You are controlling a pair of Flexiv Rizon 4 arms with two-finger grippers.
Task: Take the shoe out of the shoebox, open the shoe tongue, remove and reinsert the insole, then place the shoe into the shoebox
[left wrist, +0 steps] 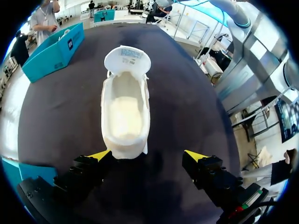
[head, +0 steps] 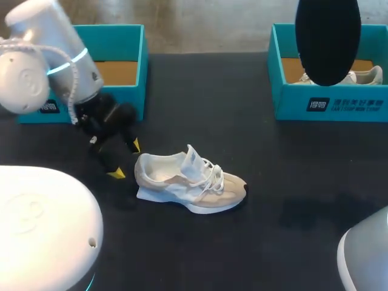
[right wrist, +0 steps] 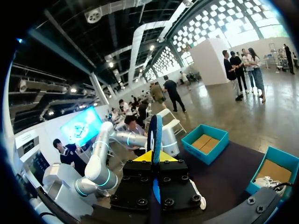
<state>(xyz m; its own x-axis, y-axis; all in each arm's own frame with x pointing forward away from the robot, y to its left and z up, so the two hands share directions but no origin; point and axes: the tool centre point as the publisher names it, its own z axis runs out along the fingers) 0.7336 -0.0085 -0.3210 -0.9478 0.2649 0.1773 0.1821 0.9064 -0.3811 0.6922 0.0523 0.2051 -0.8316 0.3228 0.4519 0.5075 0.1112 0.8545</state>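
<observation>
Shoe (head: 188, 182): upright on the bench (head: 273, 182), tongue raised, outside both shoeboxes (head: 330, 103).
Left end effector (head: 126, 159): spread wide, empty, just behind the heel.
Right end effector (right wrist: 153, 158): clamped on the dark insole (head: 327, 39), raised off the bench.

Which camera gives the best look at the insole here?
The head view: the insole shows its broad dark face, held up in the air. The right wrist view shows it only edge-on, pinched in the right tool. The left wrist view does not show it.
</observation>
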